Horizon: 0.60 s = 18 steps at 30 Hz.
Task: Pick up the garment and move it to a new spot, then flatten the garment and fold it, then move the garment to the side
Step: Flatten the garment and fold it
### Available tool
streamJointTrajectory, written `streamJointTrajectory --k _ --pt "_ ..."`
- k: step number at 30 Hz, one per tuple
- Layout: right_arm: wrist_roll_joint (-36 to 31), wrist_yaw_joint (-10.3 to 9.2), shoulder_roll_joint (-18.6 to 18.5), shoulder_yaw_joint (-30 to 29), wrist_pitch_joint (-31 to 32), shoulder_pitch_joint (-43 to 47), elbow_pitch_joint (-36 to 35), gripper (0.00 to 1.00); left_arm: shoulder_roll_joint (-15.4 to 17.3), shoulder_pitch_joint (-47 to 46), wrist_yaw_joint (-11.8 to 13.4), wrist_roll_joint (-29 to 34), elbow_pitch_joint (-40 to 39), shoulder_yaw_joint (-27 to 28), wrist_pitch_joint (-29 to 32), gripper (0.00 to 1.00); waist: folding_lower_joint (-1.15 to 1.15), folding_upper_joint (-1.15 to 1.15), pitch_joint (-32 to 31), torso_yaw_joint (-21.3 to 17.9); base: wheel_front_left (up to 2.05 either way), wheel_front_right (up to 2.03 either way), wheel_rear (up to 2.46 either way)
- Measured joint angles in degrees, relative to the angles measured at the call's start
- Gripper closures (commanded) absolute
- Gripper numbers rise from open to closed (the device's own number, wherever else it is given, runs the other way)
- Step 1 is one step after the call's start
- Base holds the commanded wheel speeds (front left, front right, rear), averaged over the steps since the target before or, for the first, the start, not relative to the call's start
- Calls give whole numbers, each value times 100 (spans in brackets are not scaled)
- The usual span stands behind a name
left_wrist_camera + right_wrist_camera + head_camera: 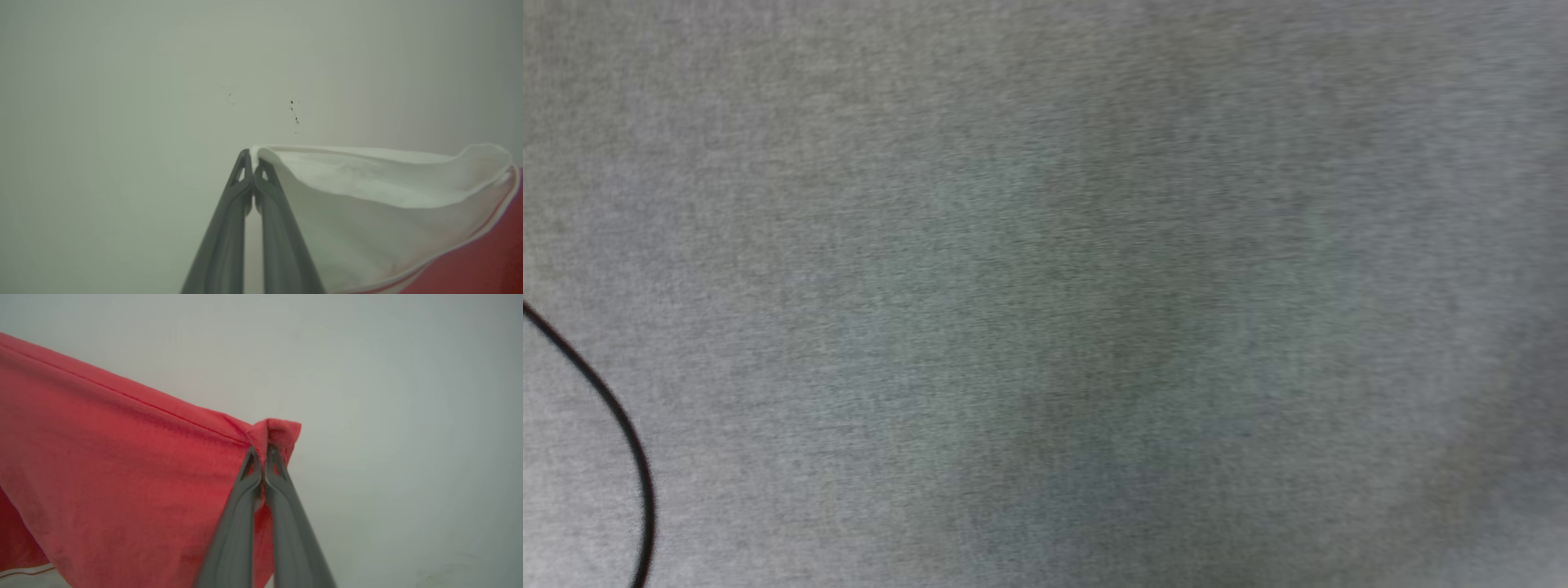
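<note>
Cable [623, 420], thin and black, curves across the lower left corner of the head view over a grey, finely grained surface [1094, 286]. In both wrist views a plain pale backdrop [102, 122] lies behind the fingers; whether it is a tabletop or a wall cannot be told. A few tiny dark specks [295, 115] mark it in the left wrist view. Nothing lies between either gripper and the cloth it holds.

The left gripper [252, 157] is pinched closed on the garment [367, 192], its fingertips clamping the edge of a white sleeve panel. That panel spreads to the right of the fingers, its opening gaping slightly, and meets red fabric [490, 261] along a thin red-and-white trim at the lower right.

The right gripper [265, 451] is likewise clamped closed, on a bunched red corner. From there the red cloth [122, 457] spreads left and down, soft and slightly fuzzy. A stitched seam [143, 402] runs from the upper left toward the grip.
</note>
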Motion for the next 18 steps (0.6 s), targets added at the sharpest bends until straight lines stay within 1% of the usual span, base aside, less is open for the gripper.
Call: streamJointTrajectory --k 3,7,11,15,18 --pt "-182 0 96 29 -459 -140 441 100 -168 36 -13 -18 386 -71 -279 100 0 0 126 121 0 0 0" --pt "-241 -1 146 267 -827 9 947 100 -338 550 -75 -45 680 -253 -597 100 0 0 191 278 0 0 0" --pt "-202 -2 203 457 -1104 514 1361 100 -544 1362 -100 -155 889 -398 -947 100 0 0 113 373 0 0 0" --pt "-110 -2 307 646 -1301 1151 1602 100 -677 2333 -94 -259 965 -532 -1245 100 0 0 -95 424 0 0 0" --pt "82 -2 343 744 -1360 1746 1738 100 -762 3183 -70 -358 957 -648 -1379 100 -1 0 -316 466 0 0 0"
